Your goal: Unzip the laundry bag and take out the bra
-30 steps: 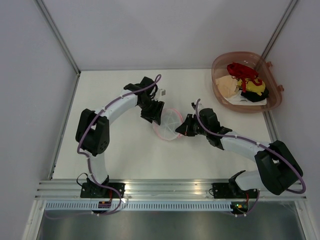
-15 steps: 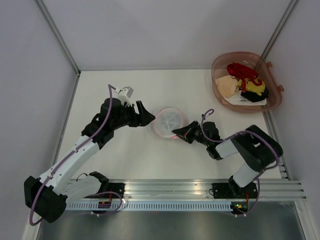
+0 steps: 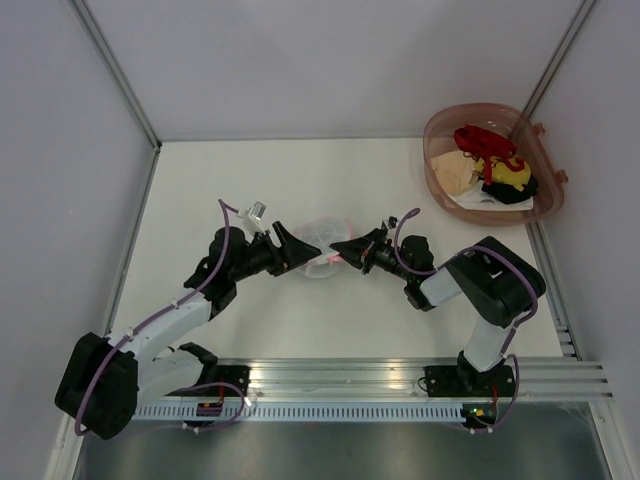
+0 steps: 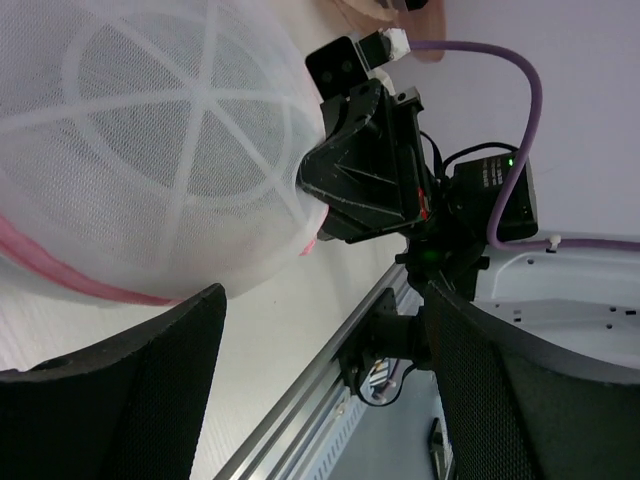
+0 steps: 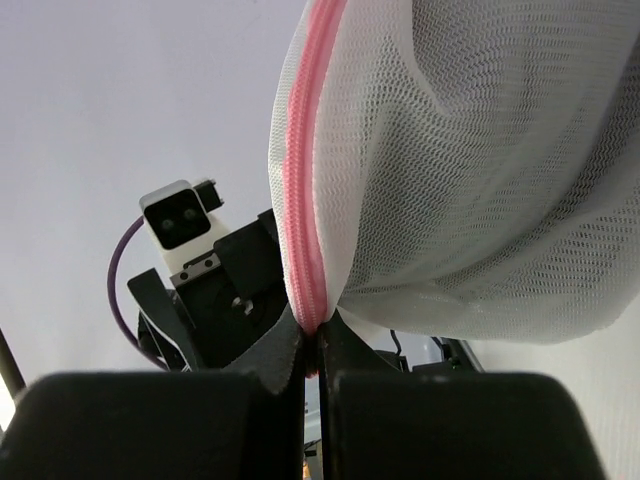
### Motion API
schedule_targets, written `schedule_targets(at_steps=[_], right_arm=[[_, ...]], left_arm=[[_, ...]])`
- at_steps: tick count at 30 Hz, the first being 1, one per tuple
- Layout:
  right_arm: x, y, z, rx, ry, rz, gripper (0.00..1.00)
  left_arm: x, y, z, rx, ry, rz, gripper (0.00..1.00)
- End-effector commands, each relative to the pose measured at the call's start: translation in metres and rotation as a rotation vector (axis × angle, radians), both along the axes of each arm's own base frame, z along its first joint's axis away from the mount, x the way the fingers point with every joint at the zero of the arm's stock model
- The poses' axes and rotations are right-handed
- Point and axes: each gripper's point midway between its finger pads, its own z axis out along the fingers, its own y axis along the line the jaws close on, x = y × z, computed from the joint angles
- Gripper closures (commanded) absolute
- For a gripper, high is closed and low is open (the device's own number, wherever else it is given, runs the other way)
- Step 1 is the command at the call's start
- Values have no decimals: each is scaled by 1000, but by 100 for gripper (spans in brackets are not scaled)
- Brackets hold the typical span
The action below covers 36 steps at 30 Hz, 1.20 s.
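The laundry bag (image 3: 322, 233), a white mesh pouch with a pink zipper rim, is held up on its edge between my two grippers at the middle of the table. My right gripper (image 3: 343, 252) is shut on the pink rim (image 5: 305, 200) at the bag's lower edge, with the white mesh (image 5: 480, 150) bulging above its fingers. My left gripper (image 3: 297, 252) is open just left of the bag. In the left wrist view the bag (image 4: 150, 150) fills the upper left beyond the spread fingers (image 4: 140, 390), and nothing lies between them. The zipper looks closed. No bra shows through the mesh.
A large pinkish-brown plastic basket (image 3: 430, 170) with red, yellow, beige and black garments stands at the far right corner. An aluminium rail (image 3: 340, 375) runs along the near edge. White walls close the table on the left, back and right.
My right gripper has moved left and raised the bag onto its edge by the pink rim. My left arm has swung in, bringing its open gripper up beside the bag.
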Motion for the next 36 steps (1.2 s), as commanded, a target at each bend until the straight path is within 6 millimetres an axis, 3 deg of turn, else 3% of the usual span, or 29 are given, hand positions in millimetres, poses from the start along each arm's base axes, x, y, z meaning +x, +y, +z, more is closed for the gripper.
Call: schedule_targets(at_steps=[1,5,10,16,25,30,36], right_arm=[[-26,-11,110,272,-418,26,100],[-28,-16,123,298,-432,9,100],[-25,-19,121,293,-430,-23,100],[-25,-17,131,308,-456,-16,100],[-36,-18,140,316,-492,0,100],[-44,-13,144,320,-512,39,100],[-64,0,137,306,-517,133,99]], left_arm=[[7,-6,15,-103,-23,9,16],[10,-3,9,-149,14,58,16],[-1,-6,7,-167,133,34,15],[-4,15,-4,-116,160,163,12],[2,1,-17,-177,250,146,12],[17,1,-12,-199,223,196,12],[37,7,12,-233,127,274,17]])
